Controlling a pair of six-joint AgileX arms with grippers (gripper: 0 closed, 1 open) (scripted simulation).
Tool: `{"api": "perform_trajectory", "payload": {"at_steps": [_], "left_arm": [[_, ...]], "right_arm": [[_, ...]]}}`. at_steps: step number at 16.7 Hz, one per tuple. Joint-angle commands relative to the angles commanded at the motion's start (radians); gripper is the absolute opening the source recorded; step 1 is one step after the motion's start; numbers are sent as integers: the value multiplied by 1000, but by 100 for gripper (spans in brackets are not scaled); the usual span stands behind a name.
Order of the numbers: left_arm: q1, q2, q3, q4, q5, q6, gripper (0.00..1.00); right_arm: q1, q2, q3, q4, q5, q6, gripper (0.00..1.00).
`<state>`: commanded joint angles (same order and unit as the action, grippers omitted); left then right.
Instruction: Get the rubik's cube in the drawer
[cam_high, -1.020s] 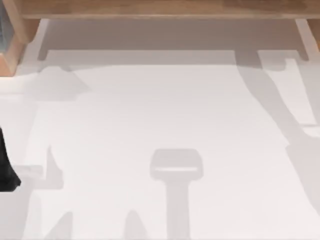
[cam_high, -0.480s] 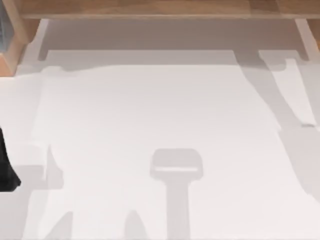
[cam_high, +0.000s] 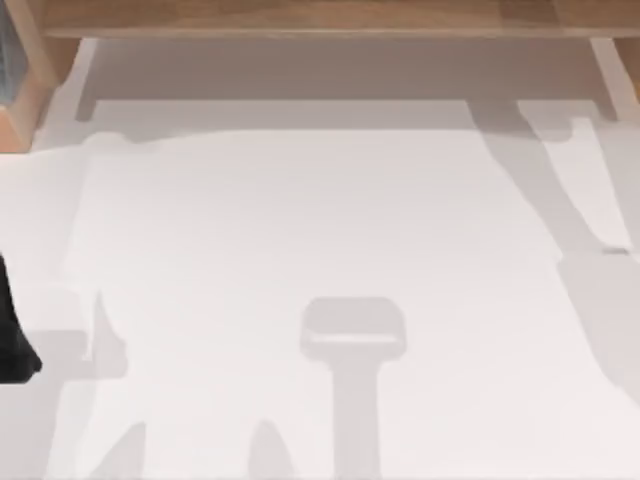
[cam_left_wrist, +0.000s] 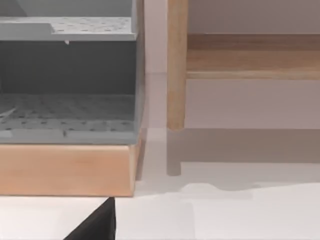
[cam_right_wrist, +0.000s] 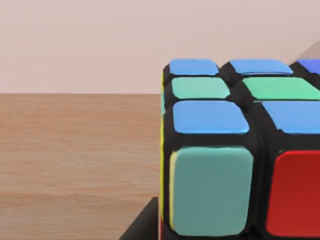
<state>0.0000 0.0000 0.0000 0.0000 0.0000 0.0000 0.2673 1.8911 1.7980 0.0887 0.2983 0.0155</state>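
The rubik's cube (cam_right_wrist: 235, 150) looms very close in the right wrist view, with blue, green, teal and red stickers, over a brown wooden surface (cam_right_wrist: 75, 150). A black part of my right gripper (cam_right_wrist: 142, 225) sits right against the cube's lower edge. The grey drawer unit (cam_left_wrist: 67, 107) appears in the left wrist view on a pale wooden base (cam_left_wrist: 65, 170); its perforated grey trays face me. My left arm (cam_high: 12, 335) sits at the table's left edge, and a dark tip of its gripper (cam_left_wrist: 95, 225) pokes in just short of the wooden base.
A wooden frame (cam_high: 320, 18) runs along the far edge of the white table (cam_high: 320, 230), with a wooden block (cam_high: 22, 100) at the far left. A wooden leg (cam_left_wrist: 176, 65) stands beside the drawer unit. Arm shadows fall across the table's right side.
The shadows at the table's far left and right have shifted a little. My left arm at the left edge has not moved.
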Motion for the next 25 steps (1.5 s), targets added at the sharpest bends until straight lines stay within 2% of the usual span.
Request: {"api": "perform_trajectory", "payload": {"at_steps": [6, 7, 25], "left_arm": [[0, 0, 0, 0, 0, 0, 100], [0, 0, 0, 0, 0, 0, 100], [0, 0, 0, 0, 0, 0, 100]], "right_arm": [[0, 0, 0, 0, 0, 0, 2], [0, 0, 0, 0, 0, 0, 0], [11, -62, -1, -59, 11, 4, 0]]}}
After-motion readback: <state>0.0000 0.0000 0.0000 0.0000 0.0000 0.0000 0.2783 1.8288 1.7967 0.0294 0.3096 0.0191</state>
